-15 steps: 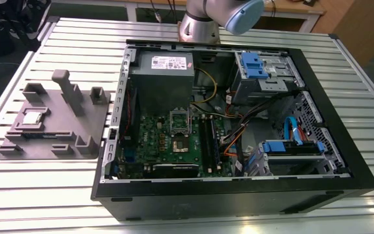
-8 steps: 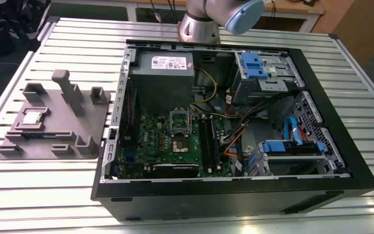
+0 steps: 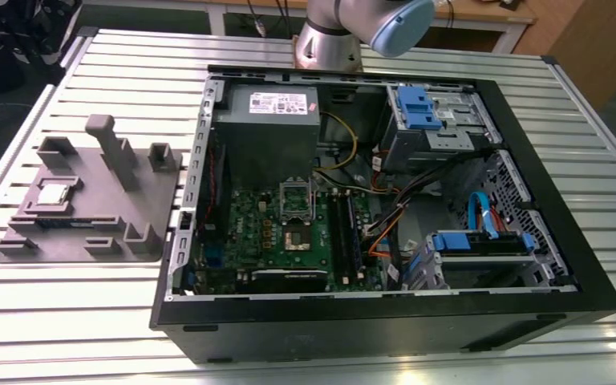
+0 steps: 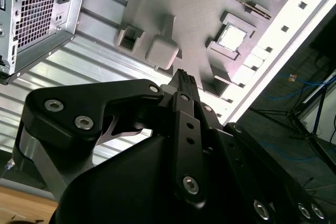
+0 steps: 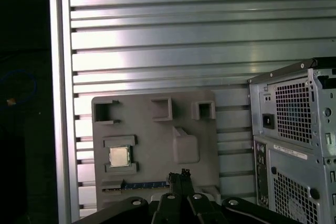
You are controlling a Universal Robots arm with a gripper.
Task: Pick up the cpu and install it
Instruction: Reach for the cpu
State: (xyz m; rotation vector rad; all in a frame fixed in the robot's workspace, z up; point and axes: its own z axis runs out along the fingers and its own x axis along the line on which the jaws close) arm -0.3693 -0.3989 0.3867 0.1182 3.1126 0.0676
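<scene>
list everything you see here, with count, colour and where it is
cpu: one, silver, in a recess of the tray
tray: one, grey, on the table at the exterior view's left
narrow board: one, dark, in a tray slot beside the cpu
table: one, silver slats, under everything
computer case: one, black, open, beside the tray
power supply: one, grey, inside the case
motherboard: one, green, inside the case
drive brackets: two, blue, inside the case
arm: one, silver with a pale blue joint, at the case's far side
tool: one, black, shut, holding nothing, facing the tray
</scene>
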